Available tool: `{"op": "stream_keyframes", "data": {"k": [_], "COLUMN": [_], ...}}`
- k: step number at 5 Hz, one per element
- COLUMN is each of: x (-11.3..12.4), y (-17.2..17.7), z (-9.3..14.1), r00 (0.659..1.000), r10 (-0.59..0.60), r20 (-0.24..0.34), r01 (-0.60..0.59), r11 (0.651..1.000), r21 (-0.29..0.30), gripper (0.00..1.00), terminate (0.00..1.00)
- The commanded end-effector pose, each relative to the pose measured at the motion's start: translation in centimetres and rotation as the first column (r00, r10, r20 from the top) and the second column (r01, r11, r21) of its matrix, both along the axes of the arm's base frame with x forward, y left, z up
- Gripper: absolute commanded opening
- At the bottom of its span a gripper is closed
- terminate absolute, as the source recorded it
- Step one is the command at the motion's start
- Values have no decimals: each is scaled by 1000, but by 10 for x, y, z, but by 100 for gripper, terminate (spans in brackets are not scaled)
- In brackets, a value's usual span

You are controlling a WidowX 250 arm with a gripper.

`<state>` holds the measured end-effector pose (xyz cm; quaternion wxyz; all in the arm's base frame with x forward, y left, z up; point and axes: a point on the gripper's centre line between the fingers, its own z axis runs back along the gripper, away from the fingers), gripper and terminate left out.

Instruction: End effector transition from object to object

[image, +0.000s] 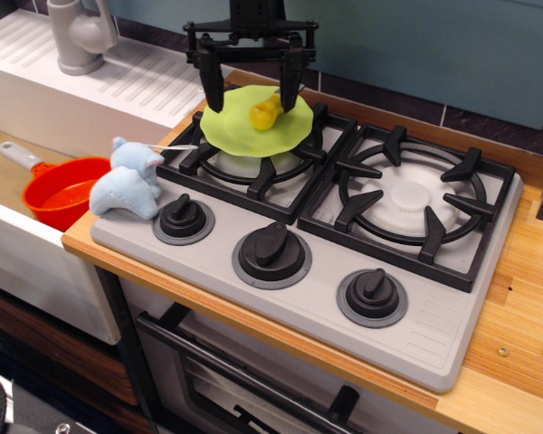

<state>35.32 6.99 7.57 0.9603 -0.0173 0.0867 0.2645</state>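
At the upper middle of the frame our end effector point(250, 93) hangs with jaws spread, empty, above the green plate point(253, 127) and its small yellow piece point(266, 112), which we judge light, hard and slippery, best pinched across its narrow middle.

Right burner point(407, 194) lies clear (plush toy point(127, 181) crowds the left).

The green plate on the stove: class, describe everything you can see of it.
The green plate is a thin, round, lime-green disc, probably plastic, with a slightly wavy rim. It lies nearly flat on the black grate of the rear-left burner. A small yellow object sits on it, right of centre. The black hand hangs open above it; whether the fingers touch it is unclear.
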Motion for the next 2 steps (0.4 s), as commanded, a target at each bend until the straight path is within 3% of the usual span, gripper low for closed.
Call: {"op": "stream_keyframes", "data": {"k": [1,2], "x": [-16,-22], "y": [33,40], "z": [44,41], "r00": [995,993], "r10": [-50,-62], "r20": [92,103], "r01": [43,55], "r11": [997,996], "r21": [67,73], "gripper": [100,100], "terminate": [0,0]}}
